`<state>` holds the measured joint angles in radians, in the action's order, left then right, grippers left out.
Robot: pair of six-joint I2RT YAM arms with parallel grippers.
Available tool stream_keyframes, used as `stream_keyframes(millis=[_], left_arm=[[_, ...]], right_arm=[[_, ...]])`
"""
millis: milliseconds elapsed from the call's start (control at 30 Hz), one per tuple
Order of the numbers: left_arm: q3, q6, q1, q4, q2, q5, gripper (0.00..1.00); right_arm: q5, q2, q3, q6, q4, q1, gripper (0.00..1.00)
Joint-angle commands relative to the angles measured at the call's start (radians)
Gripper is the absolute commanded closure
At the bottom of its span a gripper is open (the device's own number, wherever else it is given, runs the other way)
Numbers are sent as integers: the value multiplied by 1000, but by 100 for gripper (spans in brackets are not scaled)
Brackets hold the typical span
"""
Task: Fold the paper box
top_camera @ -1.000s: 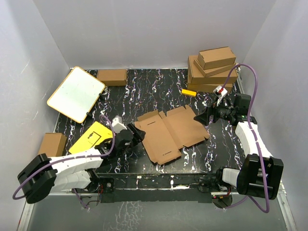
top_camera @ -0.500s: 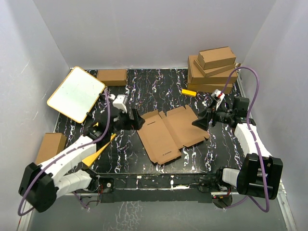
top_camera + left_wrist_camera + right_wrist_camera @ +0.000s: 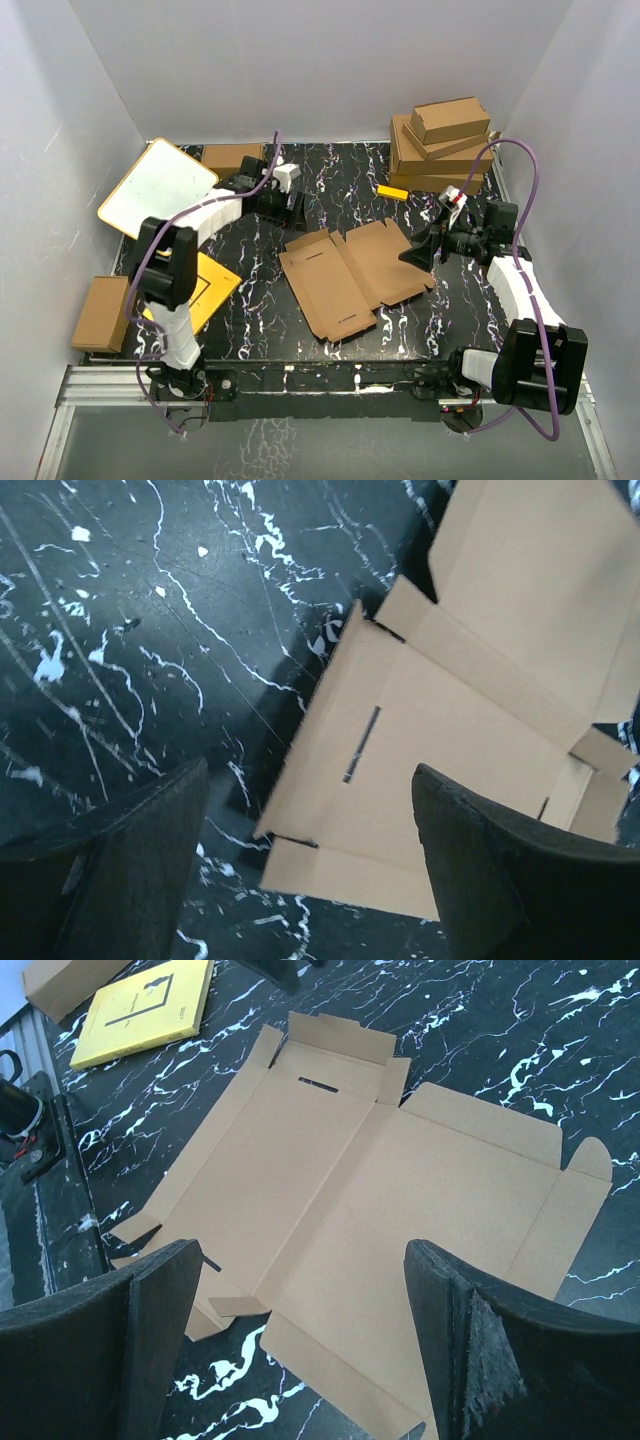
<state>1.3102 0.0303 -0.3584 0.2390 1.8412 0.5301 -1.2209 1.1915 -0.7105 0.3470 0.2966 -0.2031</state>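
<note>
Corrugated brown paper box [image 3: 350, 275] flat, die-cut (slits, flaps) | left pincer [image 3: 310, 770] spread | right pincer [image 3: 302, 1245] spread

Box stack [image 3: 440, 148] stands beyond paper box [image 3: 350, 275] — apart.

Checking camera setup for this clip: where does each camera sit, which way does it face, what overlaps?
Top external: high behind the bases, looking down on the black marbled table; left arm and right arm show whole.
Left wrist: on its wrist, facing down at the flat brown corrugated cardboard sheet; open left gripper in frame.
Right wrist: low, facing across the sheet toward a yellow flat card; open right gripper in frame.
Shared: all show the sheet.
</note>
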Motion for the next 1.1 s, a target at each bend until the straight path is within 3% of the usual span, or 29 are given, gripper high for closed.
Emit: stream_keyframes(millis=[0, 167, 367, 500, 700, 833, 1067], left_arm=[[179, -166, 2, 280, 148, 124, 24], [315, -196, 2, 347, 267, 168, 35], [353, -202, 3, 377, 330, 212, 54], [335, -193, 2, 357, 335, 234, 64], [311, -184, -3, 327, 329, 239, 69], [272, -164, -7, 285, 310, 233, 80], [97, -71, -7, 101, 158, 188, 98]], right_arm=[[-17, -4, -6, 37, -38, -4, 11], [-15, -2, -6, 32, -40, -3, 11], [-14, 0, -7, 29, -40, -3, 11], [-15, 2, -8, 29, -40, -3, 11], [-14, 4, -9, 27, -40, -3, 11], [-13, 3, -9, 26, -40, -2, 11], [-15, 2, -11, 24, -39, -3, 11]])
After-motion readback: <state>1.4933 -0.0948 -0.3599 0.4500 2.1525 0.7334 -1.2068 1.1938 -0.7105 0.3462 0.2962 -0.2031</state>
